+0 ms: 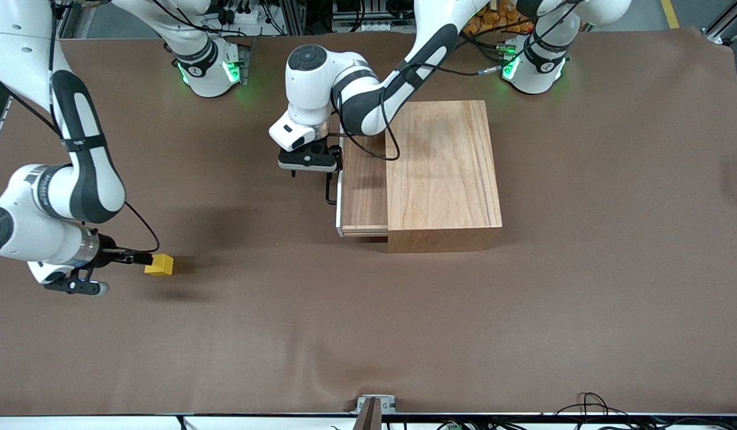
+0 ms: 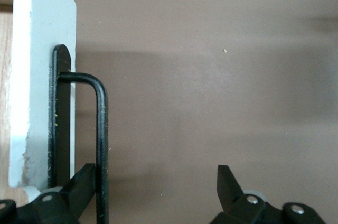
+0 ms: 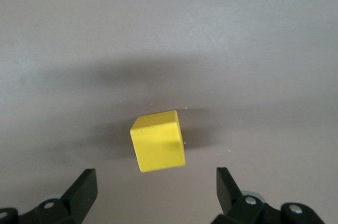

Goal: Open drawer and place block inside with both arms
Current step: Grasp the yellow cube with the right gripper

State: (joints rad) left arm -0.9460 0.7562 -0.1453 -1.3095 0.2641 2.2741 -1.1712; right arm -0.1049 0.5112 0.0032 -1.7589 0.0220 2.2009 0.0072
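The light-wood box (image 1: 443,173) stands mid-table with its drawer (image 1: 362,191) slid partly out toward the right arm's end. The drawer's white front (image 2: 42,76) carries a black wire handle (image 2: 100,129), which also shows in the front view (image 1: 329,190). My left gripper (image 1: 312,164) is open over the handle. In the left wrist view the left gripper (image 2: 156,182) has the wire just inside one finger (image 2: 79,184). The yellow block (image 1: 159,264) lies on the table. My right gripper (image 1: 143,258) is open beside it. In the right wrist view the block (image 3: 158,140) sits just ahead of the open right gripper (image 3: 156,182).
A brown cloth (image 1: 368,334) covers the whole table. Both arms' green-lit bases (image 1: 210,68) stand along the table edge farthest from the front camera. A small mount (image 1: 374,406) and cables sit at the edge nearest that camera.
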